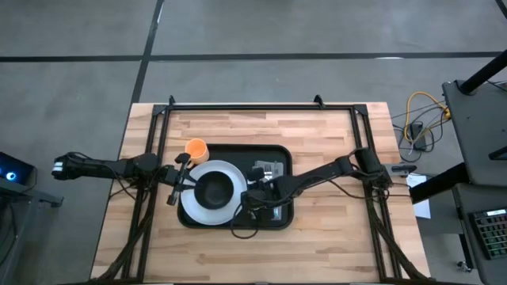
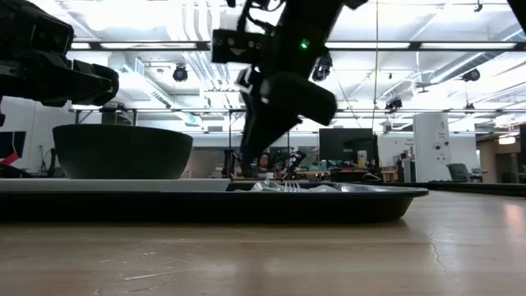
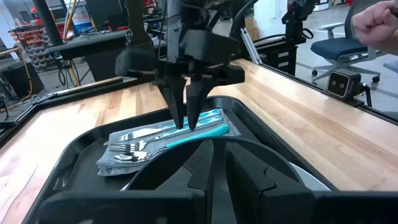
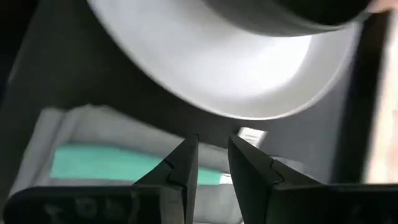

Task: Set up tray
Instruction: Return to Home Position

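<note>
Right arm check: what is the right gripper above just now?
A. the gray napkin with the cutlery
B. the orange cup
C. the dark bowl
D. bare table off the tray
A: the left wrist view shows the right gripper pointing down over the gray napkin and its cutlery on the tray; the left gripper is at the white plate's left edge.
</note>
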### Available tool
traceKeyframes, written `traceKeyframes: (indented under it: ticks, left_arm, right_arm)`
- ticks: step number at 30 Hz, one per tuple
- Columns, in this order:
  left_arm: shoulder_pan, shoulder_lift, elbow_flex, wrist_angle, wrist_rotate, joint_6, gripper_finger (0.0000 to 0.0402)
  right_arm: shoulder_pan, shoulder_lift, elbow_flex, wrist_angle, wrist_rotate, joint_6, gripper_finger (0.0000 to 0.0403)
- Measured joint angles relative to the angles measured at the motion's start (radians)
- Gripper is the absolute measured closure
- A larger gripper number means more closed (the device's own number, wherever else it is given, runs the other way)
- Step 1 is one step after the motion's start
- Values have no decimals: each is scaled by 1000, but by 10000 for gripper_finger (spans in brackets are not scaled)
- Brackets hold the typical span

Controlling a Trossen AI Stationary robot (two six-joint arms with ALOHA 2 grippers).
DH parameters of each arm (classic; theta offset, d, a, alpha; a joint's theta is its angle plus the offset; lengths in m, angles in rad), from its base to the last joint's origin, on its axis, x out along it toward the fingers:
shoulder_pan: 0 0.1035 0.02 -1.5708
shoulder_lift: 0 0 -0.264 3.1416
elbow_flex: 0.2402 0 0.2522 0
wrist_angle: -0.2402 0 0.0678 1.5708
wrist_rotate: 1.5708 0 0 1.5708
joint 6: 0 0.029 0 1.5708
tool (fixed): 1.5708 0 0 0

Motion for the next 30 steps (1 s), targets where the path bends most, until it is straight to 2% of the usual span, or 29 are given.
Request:
traceKeyframes:
  ticks: [7, 16, 21, 25, 30]
  left_arm:
    - [0, 0, 0, 0, 0, 0, 379]
    - [0, 0, 0, 0, 0, 0, 379]
    - [0, 1, 0, 0, 0, 0, 379]
    - [0, 1, 0, 0, 0, 0, 379]
    - [0, 0, 0, 0, 0, 0, 379]
  right_arm:
    - [-10, 0, -75, -37, -281, -136, 317]
    - [-37, -69, -272, 14, -293, -94, 329]
    - [-49, -225, -452, 178, -290, -95, 335]
    - [-53, -420, -619, 421, -290, -118, 330]
    - [-69, -648, -831, 607, -289, -83, 322]
